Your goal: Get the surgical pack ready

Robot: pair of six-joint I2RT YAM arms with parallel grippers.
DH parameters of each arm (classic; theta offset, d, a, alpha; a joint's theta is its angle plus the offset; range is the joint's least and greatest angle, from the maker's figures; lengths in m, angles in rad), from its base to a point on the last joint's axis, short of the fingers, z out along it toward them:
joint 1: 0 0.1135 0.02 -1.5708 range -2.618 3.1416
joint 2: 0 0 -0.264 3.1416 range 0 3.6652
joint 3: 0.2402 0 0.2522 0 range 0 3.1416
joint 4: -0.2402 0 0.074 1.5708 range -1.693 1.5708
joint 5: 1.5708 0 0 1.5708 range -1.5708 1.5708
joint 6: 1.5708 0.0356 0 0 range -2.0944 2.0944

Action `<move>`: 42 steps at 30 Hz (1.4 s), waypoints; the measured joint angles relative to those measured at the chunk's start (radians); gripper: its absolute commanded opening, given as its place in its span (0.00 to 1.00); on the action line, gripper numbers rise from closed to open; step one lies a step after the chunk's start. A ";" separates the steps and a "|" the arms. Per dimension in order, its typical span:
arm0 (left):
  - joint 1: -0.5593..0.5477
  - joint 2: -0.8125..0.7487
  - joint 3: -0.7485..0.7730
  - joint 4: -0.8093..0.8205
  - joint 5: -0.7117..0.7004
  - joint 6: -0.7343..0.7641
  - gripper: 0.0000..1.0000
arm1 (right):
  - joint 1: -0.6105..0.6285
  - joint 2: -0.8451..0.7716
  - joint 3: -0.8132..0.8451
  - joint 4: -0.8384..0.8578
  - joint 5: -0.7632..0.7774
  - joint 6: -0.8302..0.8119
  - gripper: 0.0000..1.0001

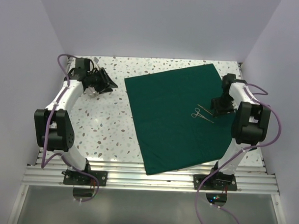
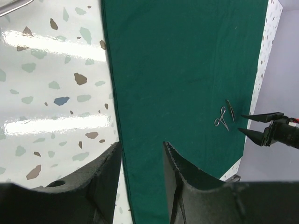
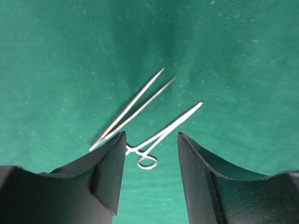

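Surgical pack [image 1: 174, 120] is lying spread flat as a dark green drape over the right half of the speckled tabletop [image 1: 105, 125]. It is sitting slightly skewed, with its near left corner reaching onto the metal rails [image 1: 137, 178] at the near edge. Its surface is showing only faint creases.

Two slim steel instruments are resting on the drape toward its right side, close together and angled alike: straight tweezers [image 3: 133, 109] and a ring-handled clamp [image 3: 170, 126]. Their near ends are lying just beside each other; whether they are touching is hard to tell.

Right tool [image 3: 151, 135] is hovering low over the drape with its jaws released and spread, gripping nothing. The clamp's ring end is showing in the gap between them. The right arm is folding up at the elbow and reaching in from the drape's right edge, wrist pointing left toward the instruments.

Left tool [image 2: 141, 144] is also standing released, jaws apart with nothing between. It is sitting at the far left of the tabletop, off the drape, aiming right across it. The left arm is bending up and away along the left side.

Right arm is covering part of the drape's right edge. One clamp ring is partly hiding behind a right finger [image 3: 110, 172]. From above, the instruments are small but can be told apart.
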 measured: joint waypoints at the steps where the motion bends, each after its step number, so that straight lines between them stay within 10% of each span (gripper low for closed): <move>1: 0.000 0.000 0.000 0.000 0.000 0.000 0.43 | 0.000 0.009 0.003 0.002 0.000 0.013 0.51; 12: 0.000 0.064 0.029 -0.007 -0.001 0.000 0.43 | 0.001 0.148 0.093 0.010 -0.009 0.123 0.51; 42: -0.002 0.099 0.035 0.061 0.104 0.016 0.56 | 0.021 0.185 0.150 0.013 -0.057 0.116 0.00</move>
